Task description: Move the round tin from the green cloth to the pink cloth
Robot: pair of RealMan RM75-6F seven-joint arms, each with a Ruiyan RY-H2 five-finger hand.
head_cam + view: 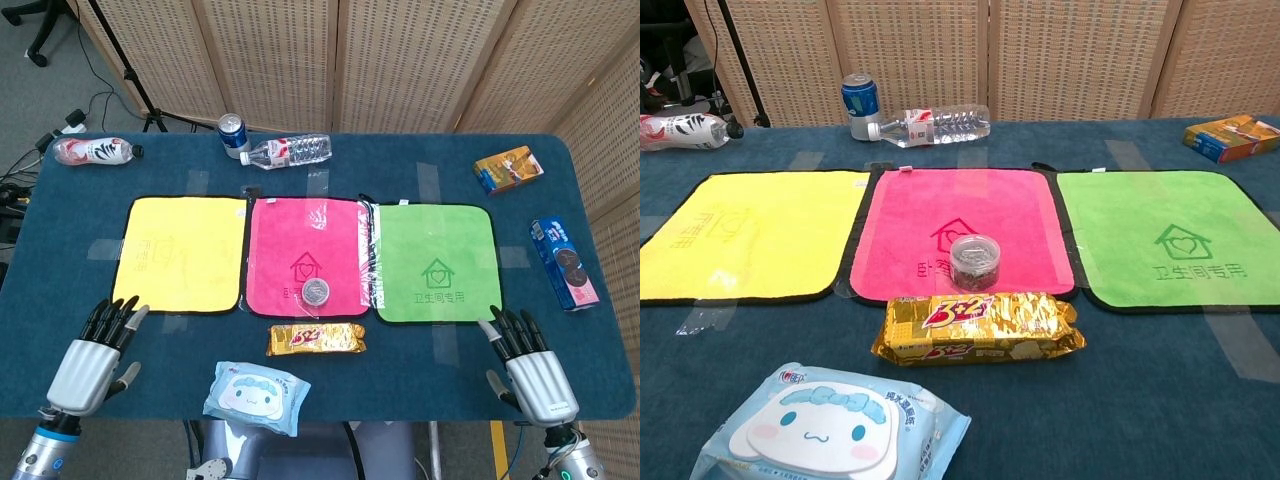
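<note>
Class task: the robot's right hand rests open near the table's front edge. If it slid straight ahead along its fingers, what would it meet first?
Probably the green cloth's near right corner; the right hand points up-left toward it, though height is unclear.

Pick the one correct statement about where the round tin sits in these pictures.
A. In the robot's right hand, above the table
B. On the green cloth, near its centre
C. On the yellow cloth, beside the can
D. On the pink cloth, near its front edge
D: the round tin stands on the pink cloth near its front edge, just behind the biscuit packet, and neither hand touches it.
</note>
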